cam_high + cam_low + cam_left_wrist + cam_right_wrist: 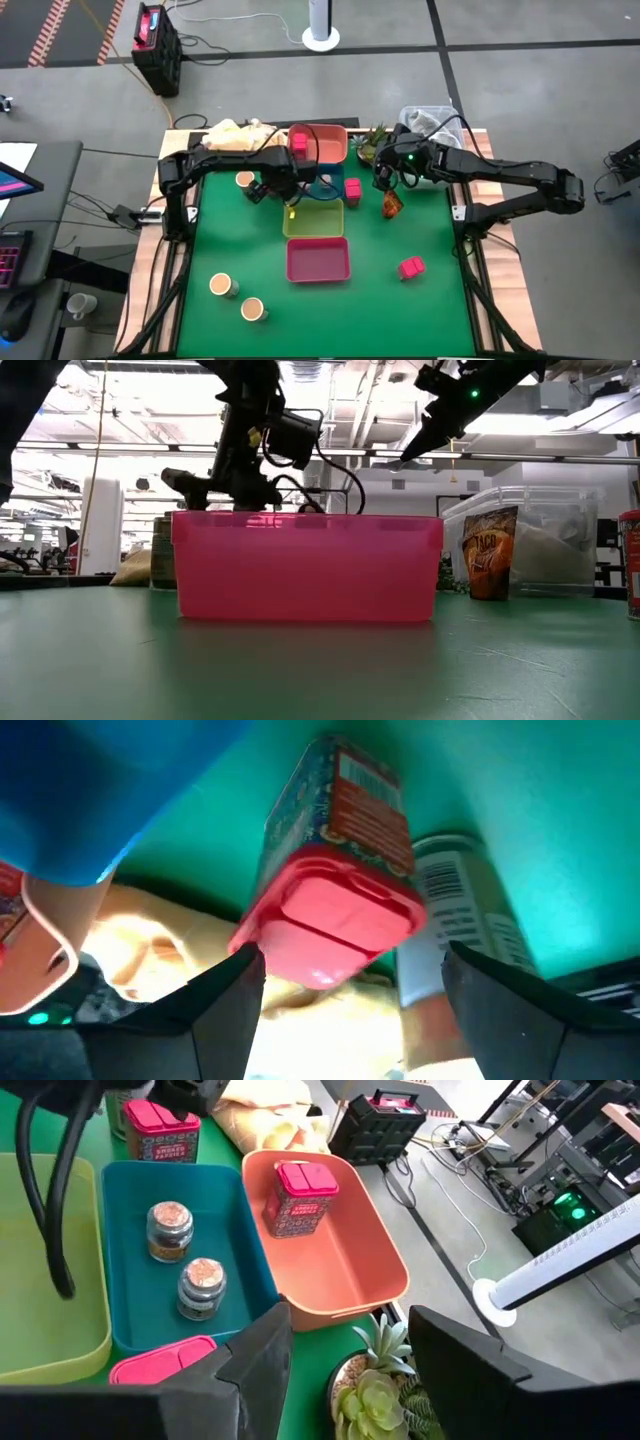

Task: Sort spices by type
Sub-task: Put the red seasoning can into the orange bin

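Pink-lidded cube (335, 890): square tin, glossy pink flip lid, busy red-and-blue printed sides; sits on the worktop below the open fingers of the left tool (350, 985), not yet between them.
Second cube (300, 1197): same make, in the salmon tray (375, 1270), tilted.
Further cubes: one (352, 188) beside the trays, one (410, 267) alone on the right of the worktop.
Grey shaker jars (170, 1230): two, small, clear glass, metal caps with speckled tops; both in the teal tray (125, 1260).
Tan-topped jars (222, 285): round, three on the green worktop (430, 310), two at the near left, one (244, 180) by the left arm.
Crinkly packet (490, 552): orange-brown foil, standing, near the right tool.
Right tool (350, 1350): fingers apart, empty, above the potted succulent (375, 1400).
Other trays: yellow-green (313, 218) and pink (305, 565), smooth plastic, rounded corners.
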